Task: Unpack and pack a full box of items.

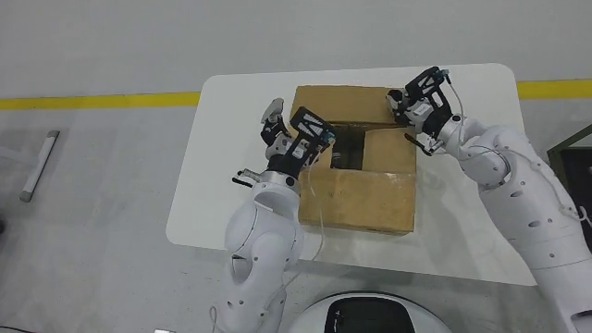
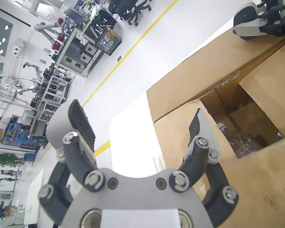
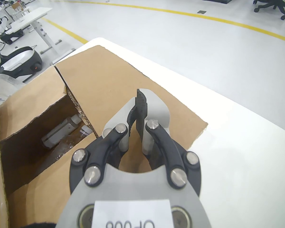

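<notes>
Cardboard box (image 1: pixel 356 190) flaps part-open. Left gripper (image 2: pixel 135 109) released wide at flap edge; right gripper (image 3: pixel 139 101) clenched, empty. Risk: unheld flaps may fold back, blocking reach to bottles (image 3: pixel 59 132).

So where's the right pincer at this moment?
In the top view the right pincer sits over the far right corner of the cardboard box, across the opening from the left pincer at the box's left edge.

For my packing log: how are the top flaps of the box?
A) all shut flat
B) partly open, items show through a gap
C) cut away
B: the box has a gap in its top, and a bottle shows inside.
</notes>
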Controlling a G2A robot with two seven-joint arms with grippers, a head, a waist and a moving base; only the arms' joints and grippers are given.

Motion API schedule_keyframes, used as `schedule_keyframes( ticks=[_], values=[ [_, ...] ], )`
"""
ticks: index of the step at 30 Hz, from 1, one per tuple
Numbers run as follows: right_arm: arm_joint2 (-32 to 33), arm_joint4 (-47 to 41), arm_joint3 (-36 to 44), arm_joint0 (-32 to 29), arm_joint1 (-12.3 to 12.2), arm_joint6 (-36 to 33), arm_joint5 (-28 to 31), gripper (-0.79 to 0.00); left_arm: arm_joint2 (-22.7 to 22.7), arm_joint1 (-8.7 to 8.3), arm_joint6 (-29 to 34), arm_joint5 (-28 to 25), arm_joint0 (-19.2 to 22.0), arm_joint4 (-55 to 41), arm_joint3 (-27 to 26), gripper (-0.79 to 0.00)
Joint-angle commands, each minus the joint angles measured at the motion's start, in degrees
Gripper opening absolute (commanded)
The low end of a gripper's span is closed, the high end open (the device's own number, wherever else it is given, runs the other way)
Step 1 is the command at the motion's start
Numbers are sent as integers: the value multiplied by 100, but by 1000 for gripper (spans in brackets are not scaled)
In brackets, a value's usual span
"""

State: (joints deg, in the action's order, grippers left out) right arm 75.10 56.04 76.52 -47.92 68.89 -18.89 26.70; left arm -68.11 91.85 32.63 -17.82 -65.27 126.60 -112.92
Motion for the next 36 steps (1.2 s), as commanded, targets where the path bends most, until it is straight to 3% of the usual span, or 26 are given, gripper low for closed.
schedule_keyframes(
  ticks=[1, 2, 4, 5, 6, 7, 12, 16, 19, 21, 24, 26, 28, 29, 33, 35, 36],
  values=[
    [145, -274, 147, -91, -27, 50, 227, -785, -28, -9, -25, 29, -29, 17, -29, 0],
    [266, -373, 288, -194, -61, -8, 420, -683, -31, -11, -43, 49, -38, 14, -29, 0],
    [601, -806, 645, -543, -147, -251, 935, -351, -28, -15, -70, 75, -35, 13, -21, 0],
    [798, -1046, 831, -764, -198, -431, 1199, -299, -24, -17, -83, 77, -27, 11, -8, 0],
    [1015, -1289, 1004, -1002, -250, -629, 1398, -31, -21, -18, -96, 87, -15, 9, 10, 0],
    [1223, -1472, 1167, -1228, -299, -816, 1527, 0, -20, -19, -106, 97, -1, 7, 31, 0],
    [1862, -2361, 1834, -2333, -472, -1503, 2130, -15, 27, -17, -138, 121, 92, -36, 141, 0],
    [1969, -2572, 2091, -2779, -532, -1693, 2233, -46, 88, -18, -174, 48, 183, -60, 243, 0],
    [1964, -2627, 2215, -2920, -555, -1638, 2274, -71, 141, -15, -186, 43, 245, -86, 290, 0],
    [1922, -2620, 2299, -2997, -567, -1606, 2331, -132, 176, -13, -191, 39, 273, -101, 330, 0],
    [1852, -2540, 2404, -3074, -583, -1548, 2397, -145, 213, -11, -194, 54, 295, -118, 357, 0],
    [1788, -2372, 2461, -3092, -594, -1527, 2475, -206, 232, -12, -191, 58, 301, -124, 369, 0],
    [1698, -2274, 2462, -3096, -596, -1445, 2478, -203, 247, -12, -189, 78, 296, -133, 378, 0],
    [1654, -2198, 2459, -3084, -598, -1419, 2479, -246, 254, -13, -191, 82, 294, -134, 380, 0],
    [1479, -2073, 2417, -3057, -603, -1302, 2471, -252, 252, -20, -197, 97, 272, -143, 371, 0],
    [1426, -2047, 2393, -3043, -610, -1265, 2446, -317, 247, -24, -189, 106, 254, -137, 362, 0],
    [1407, -2030, 2390, -3036, -615, -1255, 2432, -400, 248, -26, -189, 110, 246, -134, 356, 0]
  ],
)
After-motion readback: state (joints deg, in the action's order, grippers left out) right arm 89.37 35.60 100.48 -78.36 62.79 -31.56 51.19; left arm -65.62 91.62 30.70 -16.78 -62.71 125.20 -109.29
